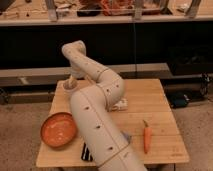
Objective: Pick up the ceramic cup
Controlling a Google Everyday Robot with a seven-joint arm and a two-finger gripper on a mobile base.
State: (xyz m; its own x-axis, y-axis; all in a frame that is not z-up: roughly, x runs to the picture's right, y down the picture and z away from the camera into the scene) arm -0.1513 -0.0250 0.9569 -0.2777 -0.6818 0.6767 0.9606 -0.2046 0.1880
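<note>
Ceramic cup point(68, 85) stands upright beyond the orange bowl point(46, 134), well apart from it, near the far left corner of the wooden table point(150, 100). It is small, cream-white and roughly cylindrical, with a round rim, and much narrower than the bowl. Judging by its material, it should be stiff and fairly light for this arm, but hard and probably glazed. That would make it slick against the fingers and liable to chip or crack if knocked over or dropped on the wood. The straight wall looks like the best place to take hold, pinched across the body below the rim, or with one finger inside and one outside the lip. The gripper point(73, 78) hangs to the right of the cup's centre and beyond it, farther from the bowl than the cup's near side. Its fingers are spread wide and empty, though whether a tip already touches the rim is hard to make out. The arm point(95, 125) is a thick, smooth cream-coloured tube with small dark dots, and it rises past the bowl's right edge. The bowl is wide, shallow and matte orange. To its right, across the arm, lies a slim orange carrot point(147, 138) with a green tip. A small dark object point(86, 152) lies just in front of the bowl at the table's near edge.
</note>
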